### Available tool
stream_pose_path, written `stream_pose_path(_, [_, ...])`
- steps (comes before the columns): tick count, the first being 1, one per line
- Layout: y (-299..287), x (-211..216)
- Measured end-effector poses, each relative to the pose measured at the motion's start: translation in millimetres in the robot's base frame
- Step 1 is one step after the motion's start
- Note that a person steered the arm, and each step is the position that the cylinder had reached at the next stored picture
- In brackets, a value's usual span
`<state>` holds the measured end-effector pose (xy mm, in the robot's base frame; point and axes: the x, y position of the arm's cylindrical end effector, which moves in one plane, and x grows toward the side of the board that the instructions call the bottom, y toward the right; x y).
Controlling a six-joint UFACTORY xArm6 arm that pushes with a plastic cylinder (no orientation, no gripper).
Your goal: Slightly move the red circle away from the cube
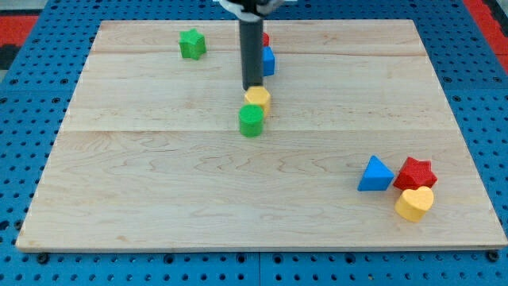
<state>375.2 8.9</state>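
The red circle [265, 38] shows only as a red sliver at the view's top centre, mostly hidden behind my rod. The blue cube [268, 60] sits right below it, touching or nearly touching, and is also partly hidden by the rod. My tip [252, 86] rests on the board just below and left of the cube, right above a yellow block [258, 98]. A green round block [251, 120] sits against the yellow one's lower left.
A green star [191, 44] lies at the top left. At the bottom right a blue triangle [375, 175], a red star [416, 172] and a yellow heart [414, 203] cluster together. The wooden board [159, 199] lies on a blue pegboard.
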Motion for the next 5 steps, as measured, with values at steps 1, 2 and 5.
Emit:
stream_pose_path(1, [43, 0])
stream_pose_path(2, [75, -28])
stream_pose_path(5, [36, -137])
